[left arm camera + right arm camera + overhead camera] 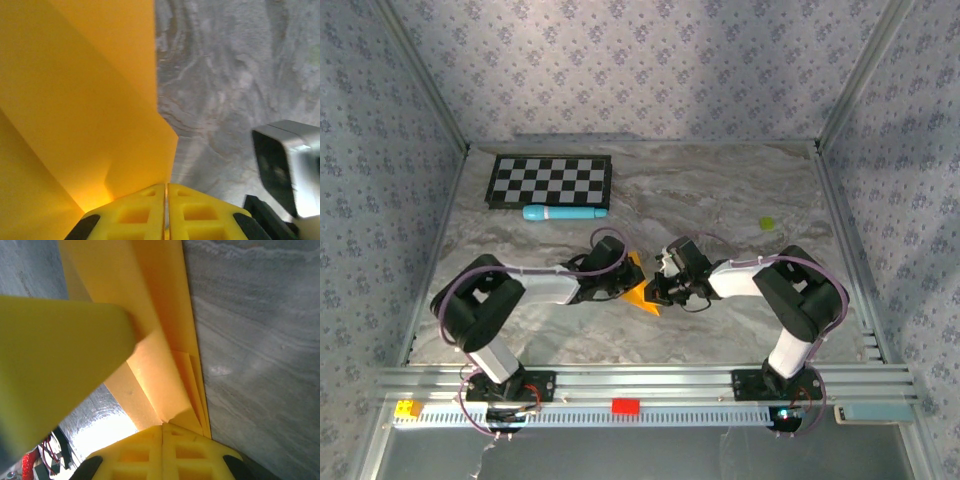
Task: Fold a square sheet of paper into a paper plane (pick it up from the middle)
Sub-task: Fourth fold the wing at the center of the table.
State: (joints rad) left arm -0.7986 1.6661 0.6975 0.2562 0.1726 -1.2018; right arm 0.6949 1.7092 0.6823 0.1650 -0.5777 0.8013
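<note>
**Top view.** I see the two pincers tip to tip over the marble table (720, 190), the left pincer (626, 280) on the left and the right pincer (660, 288) on the right. The orange paper (642, 298), folded to a small pointed shape, sits between their tips and juts out just below them, towards the arm bases. On the far side of the left pincer lies a light-blue cylinder (563, 213), with a checkerboard (550, 180) just behind it. Both are well apart from the paper. A yellow-green bit (767, 223) lies beyond the right pincer, off to its right.

**Left wrist view.** I read the left pincer (166, 187) as pressed together. Its yellow fingers (135, 215) meet along one thin seam, and the lower edge of the orange paper (75, 100) runs into the top of that seam, so the pincer is pinching the paper. The sheet rises ahead and to the left of the fingers, with creases showing. To the right of the fingers stands a grey-and-black part (287, 165) of the other arm.

**Right wrist view.** The right pincer (162, 427) is likewise closed on the orange paper (160, 315), with several folded layers converging into the seam between its fingers (195, 455). A large blurred yellow shape (60, 360), the colour of the fingers, touches the paper's left face ahead of this pincer.
</note>
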